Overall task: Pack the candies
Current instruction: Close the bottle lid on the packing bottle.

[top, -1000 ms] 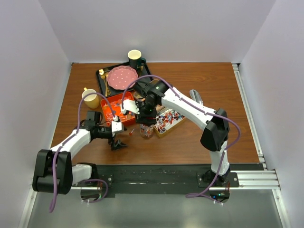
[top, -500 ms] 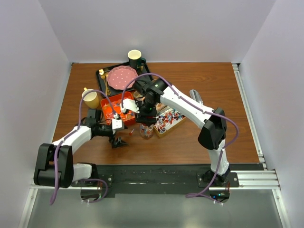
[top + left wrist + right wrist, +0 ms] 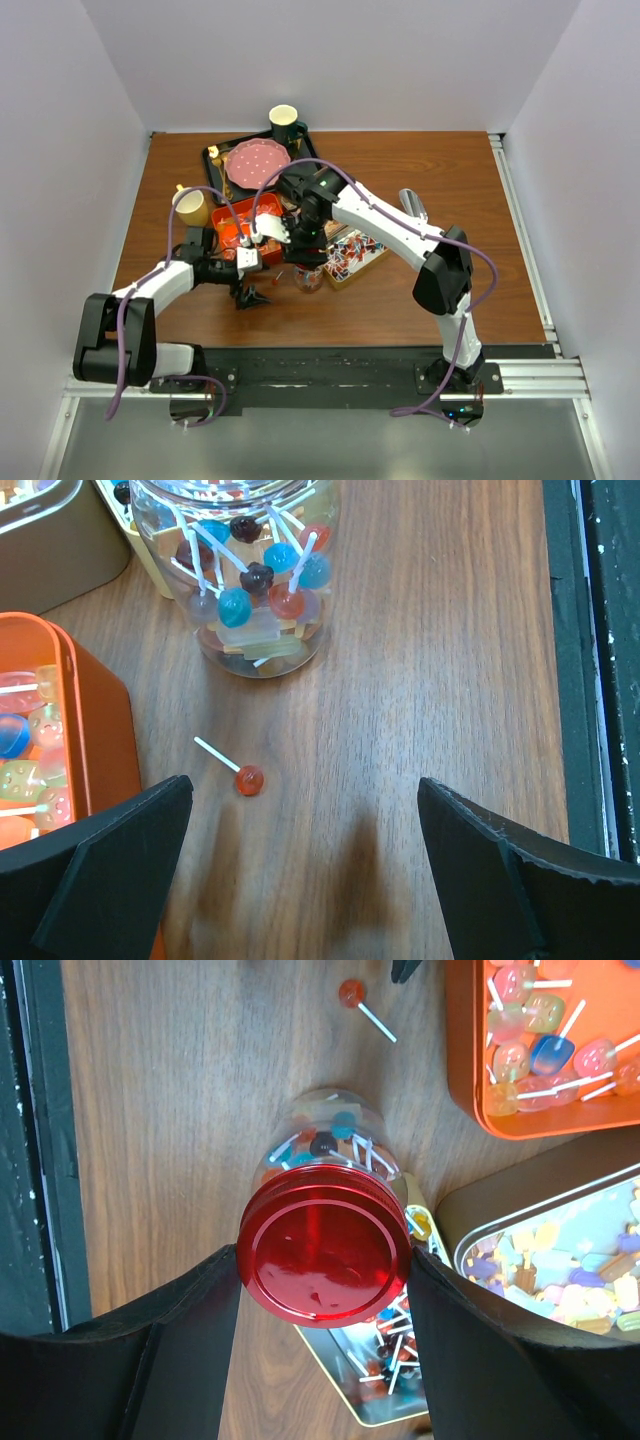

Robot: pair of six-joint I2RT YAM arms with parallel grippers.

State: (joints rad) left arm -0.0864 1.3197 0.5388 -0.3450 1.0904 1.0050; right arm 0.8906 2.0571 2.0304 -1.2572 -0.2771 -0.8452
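Two arms, change: the left gripper has edged away from the near table edge toward the orange box; the right arm has shifted slightly left.
Unchanged: the jar and the loose lollipop lie where they were.
Left jaws: spread wide, holding nothing, low over bare wood near the loose lollipop.
Right jaws: the right gripper pinches the red lid by its rim, over the jar.
Candies: many in the jar, more in the orange box and in the tin beside it.
Hidden: the lid covers the jar mouth, so I cannot tell whether it rests on it.
Cut off: the left finger bases and most of the orange box in the left wrist view.
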